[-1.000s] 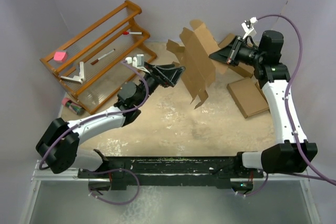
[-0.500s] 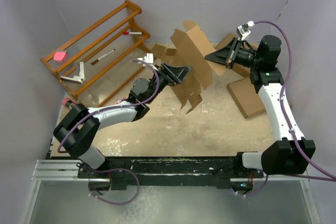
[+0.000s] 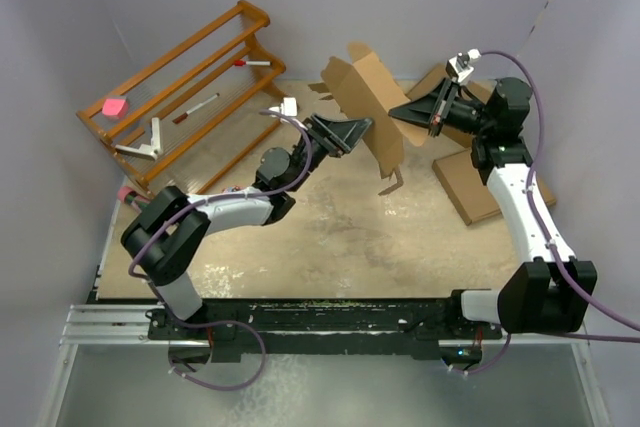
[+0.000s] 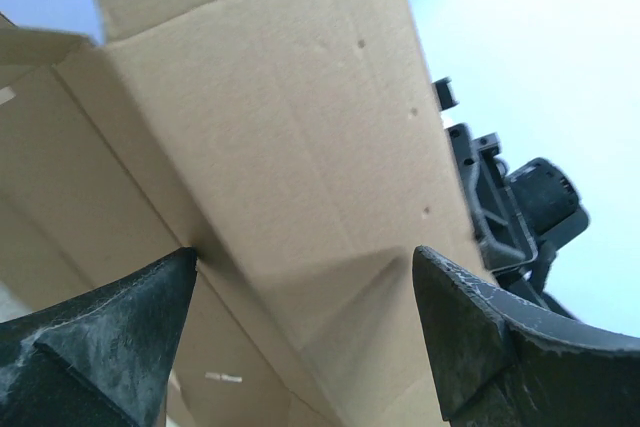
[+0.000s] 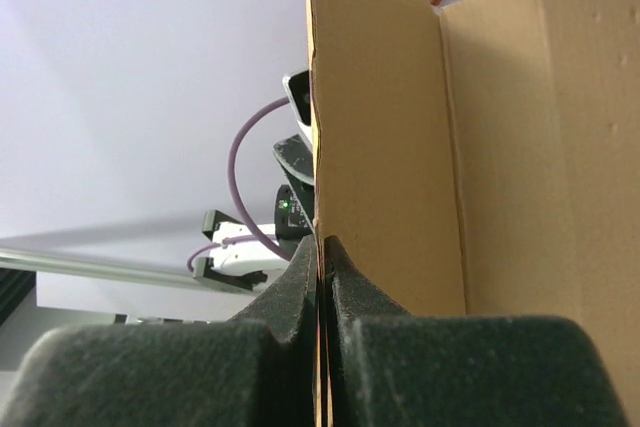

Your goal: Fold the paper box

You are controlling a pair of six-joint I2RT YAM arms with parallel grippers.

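Your right fingers (image 5: 292,292) pinch the box (image 3: 365,97) by an edge, holding it aloft over the far table (image 3: 330,237). Your left fingers (image 4: 100,347) stand wide apart, facing its broad panel just ahead.

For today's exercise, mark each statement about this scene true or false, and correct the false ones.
1. The right gripper is shut on an edge of the paper box. True.
2. The paper box lies flat on the table. False: it is held up in the air above the table.
3. The left gripper is open, close to the cardboard. True.
4. The wooden rack stands on the right side of the table. False: the wooden rack is at the far left.
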